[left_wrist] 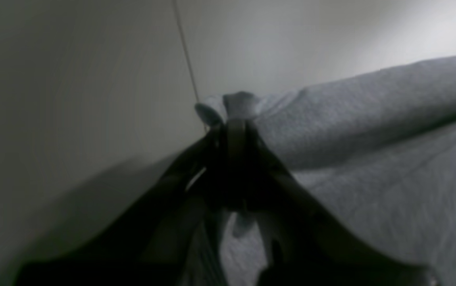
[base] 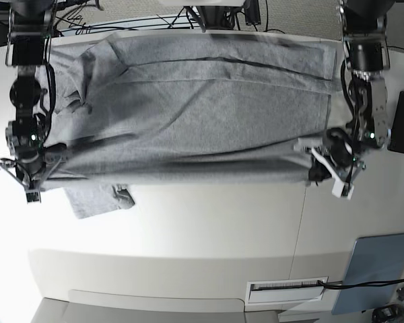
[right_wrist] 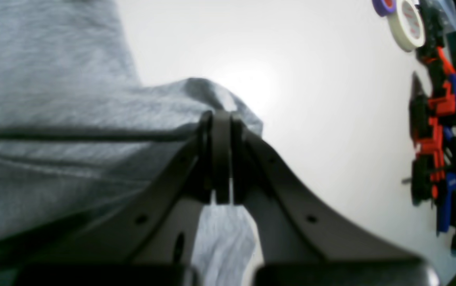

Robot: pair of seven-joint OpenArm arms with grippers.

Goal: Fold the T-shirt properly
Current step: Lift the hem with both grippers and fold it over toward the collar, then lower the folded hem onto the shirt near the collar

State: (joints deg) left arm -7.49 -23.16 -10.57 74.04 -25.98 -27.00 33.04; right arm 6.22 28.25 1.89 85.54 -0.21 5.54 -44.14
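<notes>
the t-shirt (base: 202, 114) looked soft, light and limp; the left pincer (left_wrist: 235, 119) and right pincer (right_wrist: 222, 119) each pinched its counter-side edge corners, sensible holds.

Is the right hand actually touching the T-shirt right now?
Touching. The right wrist view shows the right hand shut on a bunched fold of the T-shirt, grey fabric pinched between its fingers.
</notes>
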